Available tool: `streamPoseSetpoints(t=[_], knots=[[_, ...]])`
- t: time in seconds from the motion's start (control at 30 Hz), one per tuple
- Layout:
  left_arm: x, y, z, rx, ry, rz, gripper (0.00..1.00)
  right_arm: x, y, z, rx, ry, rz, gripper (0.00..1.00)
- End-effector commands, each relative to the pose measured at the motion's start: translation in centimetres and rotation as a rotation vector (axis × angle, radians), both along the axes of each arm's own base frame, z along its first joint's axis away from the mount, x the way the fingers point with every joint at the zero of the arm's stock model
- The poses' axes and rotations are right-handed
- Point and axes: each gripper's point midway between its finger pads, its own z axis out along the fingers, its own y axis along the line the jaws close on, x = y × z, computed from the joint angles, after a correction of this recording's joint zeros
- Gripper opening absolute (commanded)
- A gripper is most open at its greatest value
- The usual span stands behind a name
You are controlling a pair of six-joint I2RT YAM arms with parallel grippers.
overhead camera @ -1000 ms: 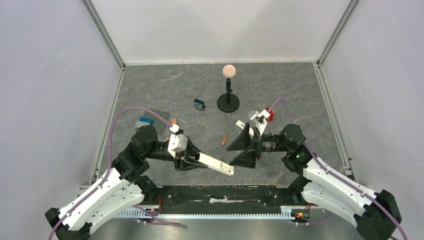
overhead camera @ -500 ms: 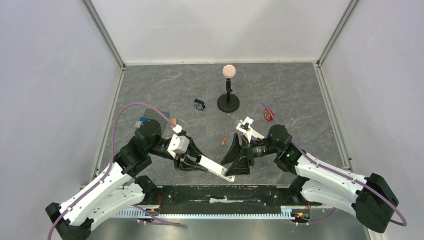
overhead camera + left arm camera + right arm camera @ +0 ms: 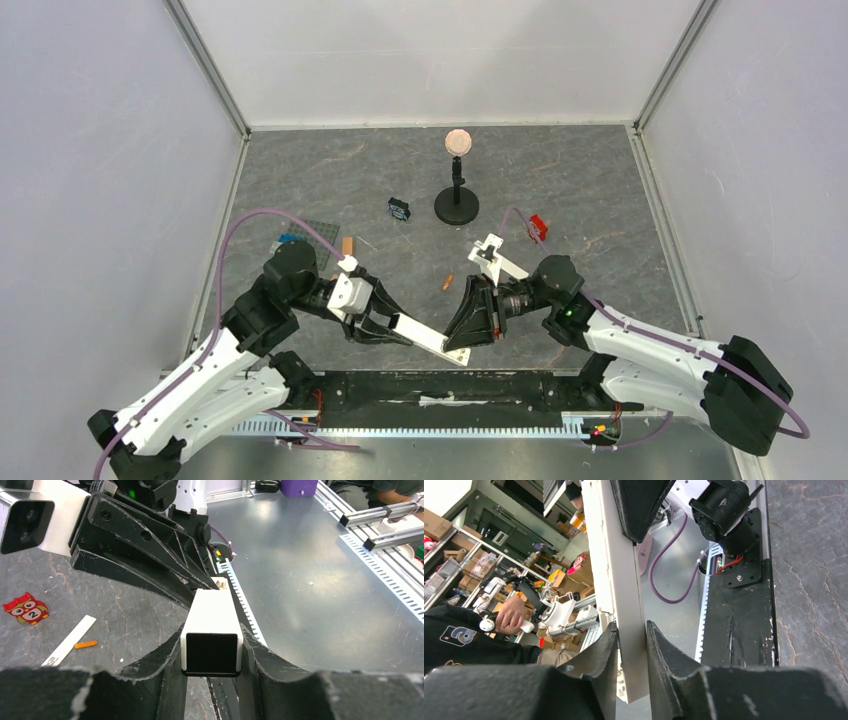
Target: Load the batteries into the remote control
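White remote control (image 3: 428,337) between the arms, left jaws and right jaws gripping its ends, battery (image 3: 448,283) lying just beyond

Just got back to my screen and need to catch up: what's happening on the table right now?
Both arms hold the long slim white remote control between them, lifted off the grey table near its front edge. The left gripper clamps the black-panel end, and the right gripper is closed on the opposite end. One tiny orange-copper cylindrical battery lies loose on the table behind them, not yet loaded. I can't spot a second battery.
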Motion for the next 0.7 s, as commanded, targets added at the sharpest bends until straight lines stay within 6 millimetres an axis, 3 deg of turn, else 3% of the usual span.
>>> streamPoseSetpoints(t=[0.0, 0.1, 0.13, 0.17, 0.2, 0.23, 0.33, 0.53, 0.67], knots=[[1.4, -0.2, 2.5, -0.078, -0.106, 0.079, 0.09, -0.6, -0.2, 1.7, 0.076, 0.005, 0.018, 0.19], [2.1, -0.2, 2.6, -0.082, -0.093, 0.129, 0.21, -0.5, -0.1, 1.9, 0.085, 0.013, 0.013, 0.14], [2.3, -0.2, 2.6, -0.083, -0.087, 0.143, 0.3, -0.5, -0.1, 2.0, 0.087, 0.015, 0.008, 0.13], [2.5, -0.3, 2.5, -0.082, -0.078, 0.157, 0.43, -0.4, -0.1, 2.0, 0.089, 0.014, 0.002, 0.11], [2.7, -0.2, 2.6, -0.082, -0.072, 0.173, 0.66, -0.3, 0.0, 2.0, 0.09, 0.013, -0.004, 0.09], [2.9, -0.3, 2.6, -0.082, -0.063, 0.187, 0.72, -0.1, 0.0, 2.1, 0.09, 0.009, -0.012, 0.08], [4.0, -0.3, 2.8, -0.09, -0.031, 0.262, 0.74, 0.6, 0.3, 1.9, 0.083, -0.016, -0.056, 0.03], [9.3, 1.3, 4.4, -0.192, 0.176, 0.664, 0.76, 3.4, 1.1, 1.0, -0.02, -0.098, -0.214, 0.0], [9.9, 2.1, 5.2, -0.253, 0.239, 0.731, 0.77, 4.7, 1.1, 1.1, -0.045, -0.122, -0.289, 0.0]])
